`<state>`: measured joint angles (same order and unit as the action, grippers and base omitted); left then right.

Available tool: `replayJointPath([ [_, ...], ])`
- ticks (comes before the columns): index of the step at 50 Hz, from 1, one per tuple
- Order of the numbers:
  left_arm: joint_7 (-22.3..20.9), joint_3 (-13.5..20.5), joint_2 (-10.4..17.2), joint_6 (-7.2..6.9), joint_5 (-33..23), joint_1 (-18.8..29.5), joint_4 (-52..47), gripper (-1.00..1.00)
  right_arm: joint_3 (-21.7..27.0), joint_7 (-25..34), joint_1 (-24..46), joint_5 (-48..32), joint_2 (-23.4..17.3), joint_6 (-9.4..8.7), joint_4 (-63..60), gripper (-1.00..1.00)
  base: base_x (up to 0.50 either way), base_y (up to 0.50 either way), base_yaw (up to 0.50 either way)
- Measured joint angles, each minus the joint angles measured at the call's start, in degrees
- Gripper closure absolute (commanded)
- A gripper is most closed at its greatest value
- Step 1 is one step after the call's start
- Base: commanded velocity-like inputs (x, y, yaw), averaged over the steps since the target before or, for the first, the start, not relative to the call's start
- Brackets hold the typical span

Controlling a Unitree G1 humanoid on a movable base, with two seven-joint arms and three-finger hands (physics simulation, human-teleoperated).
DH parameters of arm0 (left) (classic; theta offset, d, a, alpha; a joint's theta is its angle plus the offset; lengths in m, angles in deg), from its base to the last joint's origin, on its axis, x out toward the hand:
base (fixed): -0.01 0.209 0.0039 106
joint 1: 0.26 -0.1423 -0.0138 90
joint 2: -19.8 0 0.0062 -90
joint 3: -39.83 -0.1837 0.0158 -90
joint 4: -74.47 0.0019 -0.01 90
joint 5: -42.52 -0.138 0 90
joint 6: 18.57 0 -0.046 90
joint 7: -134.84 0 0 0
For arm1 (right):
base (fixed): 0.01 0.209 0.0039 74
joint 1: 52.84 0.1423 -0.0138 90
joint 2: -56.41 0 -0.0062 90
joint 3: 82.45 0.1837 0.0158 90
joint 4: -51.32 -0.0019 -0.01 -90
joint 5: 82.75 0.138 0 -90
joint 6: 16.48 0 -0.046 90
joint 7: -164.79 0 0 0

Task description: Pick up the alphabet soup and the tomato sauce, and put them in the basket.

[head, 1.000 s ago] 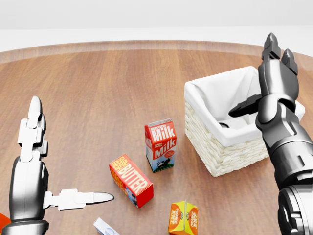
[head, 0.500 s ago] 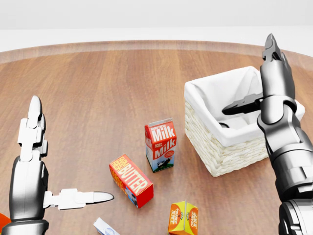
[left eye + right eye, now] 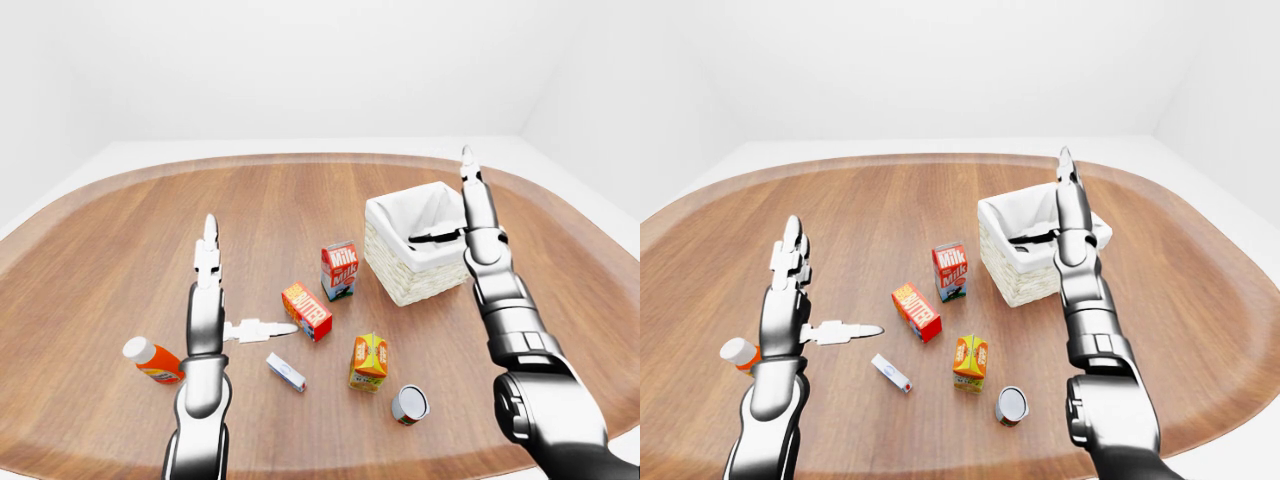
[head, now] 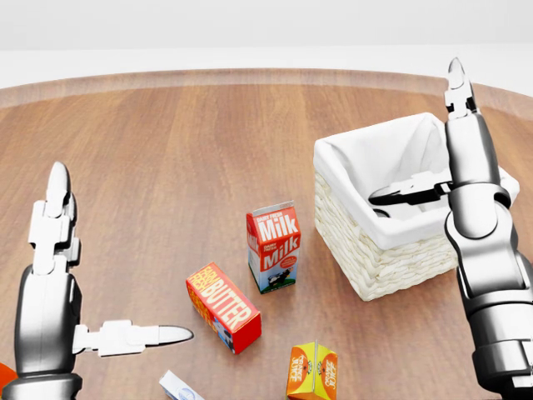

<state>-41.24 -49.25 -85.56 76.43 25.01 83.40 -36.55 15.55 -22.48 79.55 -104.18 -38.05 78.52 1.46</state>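
While both hands are hanging empty above the wooden table [image 3: 120, 230], the scene is reading like this:

Can: a small tin [image 3: 409, 404] is lying on its side near the bottom of the left-eye view, silver end facing the camera; its label is too small to tell which task item it is. It is sitting well apart from both hands.

Basket: the white-lined wicker basket [image 4: 379, 250] is standing to the right of centre; a dark rounded shape is showing inside it, unclear what.

Right hand: the right hand [image 4: 445, 154] is hovering over the basket, fingers stretched straight up, thumb [image 4: 404, 192] sticking sideways across the basket opening, gripping nothing.

Left hand: the left hand [image 4: 62, 283] is spreading wide, thumb pointing toward the butter box [image 4: 222, 307], touching nothing.

Other items: a milk carton [image 4: 273, 247] is standing beside the basket; an orange carton [image 3: 369, 361] is standing just beside the can; a small white packet [image 3: 285, 371] and a bottle [image 3: 152, 361] are lying by the left arm.
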Motion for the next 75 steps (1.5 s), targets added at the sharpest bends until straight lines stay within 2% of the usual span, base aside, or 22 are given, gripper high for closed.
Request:
replayJointPath([
  [16,0.12,-0.03,-0.02,0.0,0.03,-0.04,-0.08,-1.0,2.27,5.94,-12.14,2.86,2.31,0.0,-22.24,-1.0,0.0,0.0,0.0],
  [33,0.13,-0.1,-0.02,0.0,-0.08,-0.11,-0.08,-1.0,4.02,10.81,-22.37,4.83,5.21,0.0,-39.54,-1.0,0.0,0.0,0.0],
  [75,0.23,-0.09,-0.05,0.0,-0.1,-0.18,-0.09,-1.0,4.15,16.89,-41.74,5.07,13.2,0.0,-56.53,-1.0,0.0,0.0,0.0],
])
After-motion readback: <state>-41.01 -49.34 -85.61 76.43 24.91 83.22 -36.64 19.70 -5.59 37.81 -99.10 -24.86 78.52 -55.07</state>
